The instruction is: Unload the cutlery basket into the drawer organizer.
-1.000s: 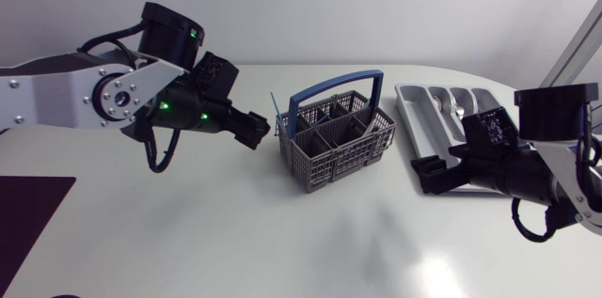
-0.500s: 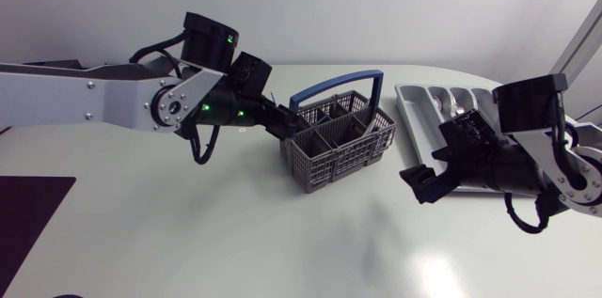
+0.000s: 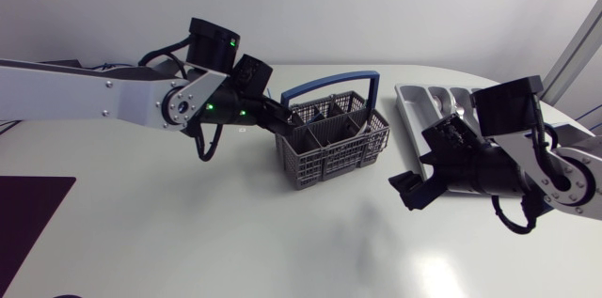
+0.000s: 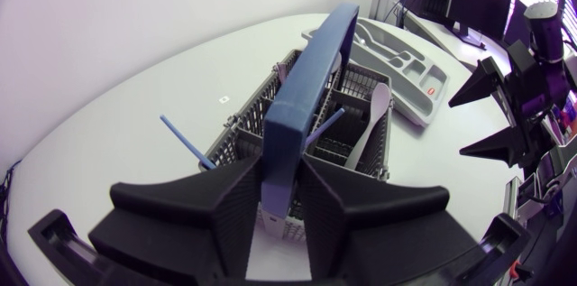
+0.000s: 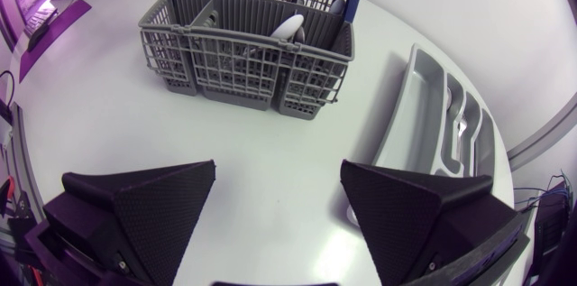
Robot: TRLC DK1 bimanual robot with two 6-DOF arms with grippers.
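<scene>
The grey cutlery basket [image 3: 324, 162] stands mid-table with a blue arched handle [image 3: 329, 85]. My left gripper [image 3: 282, 121] is at the handle's left end. In the left wrist view its fingers [image 4: 230, 200] press the handle [image 4: 306, 96] from both sides, so it is shut on it. A white spoon [image 4: 370, 124] and a blue stick [image 4: 185, 142] stand in the basket's compartments. The grey drawer organizer [image 3: 414, 110] lies to the right with a spoon [image 3: 458, 102] in one slot. My right gripper [image 3: 409, 190] hangs open in front of the organizer [image 5: 424, 106], short of the basket [image 5: 243, 51].
A dark mat [image 3: 28, 213] lies at the table's left front edge. Bare white table stretches in front of the basket and between both arms.
My left arm swung right to the basket and its fingers closed on the handle. The basket shifted and turned slightly. My right gripper moved left and forward, off the organizer.
</scene>
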